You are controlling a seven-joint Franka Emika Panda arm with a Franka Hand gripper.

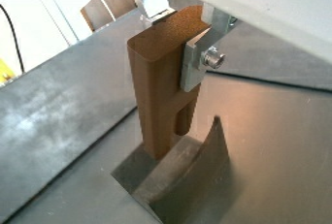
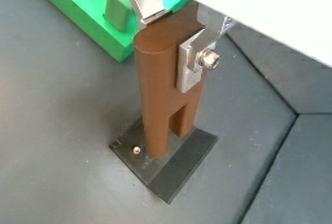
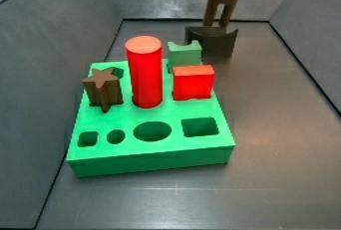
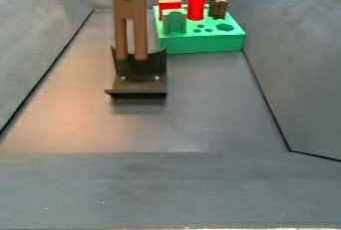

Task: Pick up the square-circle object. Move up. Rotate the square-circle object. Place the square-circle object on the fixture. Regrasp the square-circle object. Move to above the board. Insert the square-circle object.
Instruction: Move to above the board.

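Square-circle object hangs upright just above the fixture, pinched near its top by our end effector; releasing carelessly, we judge, could topple it.

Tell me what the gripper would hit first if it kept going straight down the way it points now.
Most likely the fixture. The gripper points down, shut on the upper part of the upright square-circle object, whose lower end hangs just above the fixture's base plate. So the peg would press into the fixture before the fingers meet anything.
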